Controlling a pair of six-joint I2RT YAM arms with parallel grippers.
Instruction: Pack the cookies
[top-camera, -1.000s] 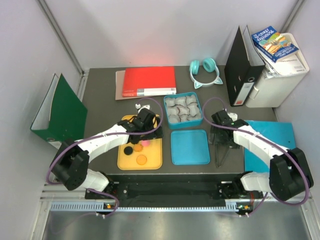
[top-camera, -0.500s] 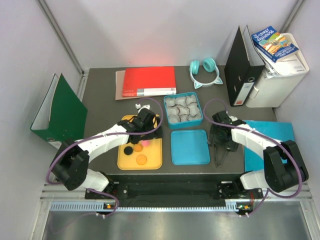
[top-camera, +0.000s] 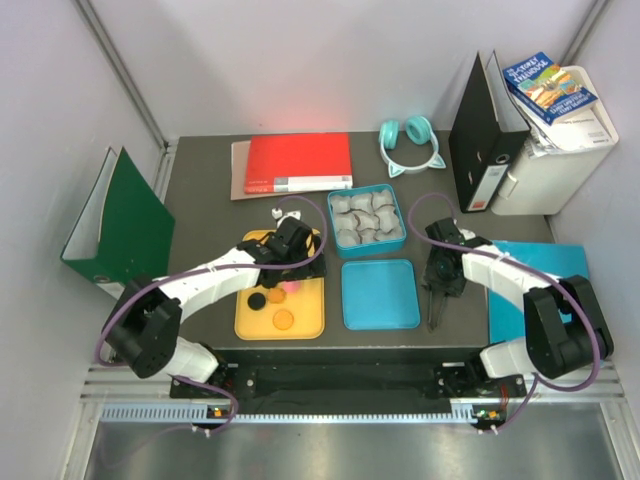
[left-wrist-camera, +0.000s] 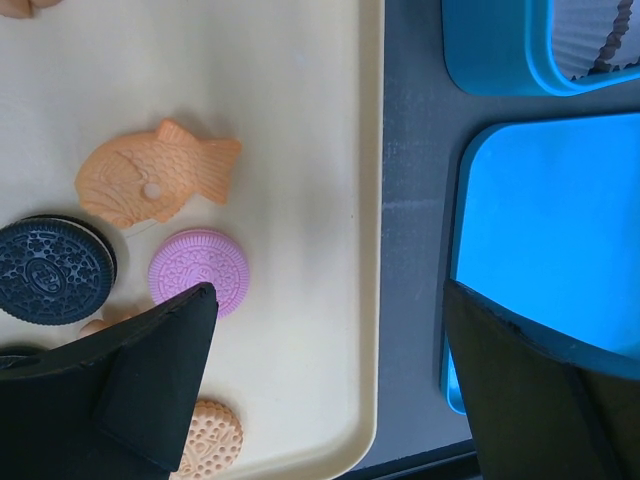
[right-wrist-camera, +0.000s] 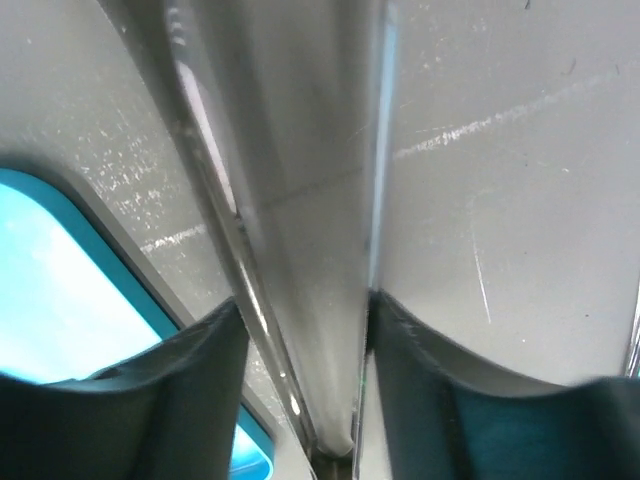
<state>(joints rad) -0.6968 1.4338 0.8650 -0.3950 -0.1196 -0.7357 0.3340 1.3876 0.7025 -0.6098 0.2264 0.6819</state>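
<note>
Several cookies lie on the yellow tray (top-camera: 250, 325): a fish-shaped orange one (left-wrist-camera: 150, 180), a pink one (left-wrist-camera: 198, 270), a black one (left-wrist-camera: 52, 270) and a tan one (left-wrist-camera: 205, 440). My left gripper (left-wrist-camera: 328, 290) hangs open over the tray's right edge, holding nothing. The teal box (top-camera: 367, 190) lined with paper cups stands behind its flat lid (top-camera: 380, 293). To the right of the lid, metal tongs (top-camera: 436, 312) lie on the table. My right gripper (right-wrist-camera: 305, 310) is down over the tongs (right-wrist-camera: 300, 200), a finger pressed against each side.
A red book (top-camera: 298, 163) and teal headphones (top-camera: 408, 145) lie at the back. A black binder (top-camera: 478, 140) and a white box (top-camera: 560, 150) stand at the back right, a green binder (top-camera: 115, 225) at the left. A blue folder (top-camera: 545, 265) lies at the right.
My right gripper has swung toward the lid, lowered over the tongs and closed its fingers on them. The left arm has not moved.
</note>
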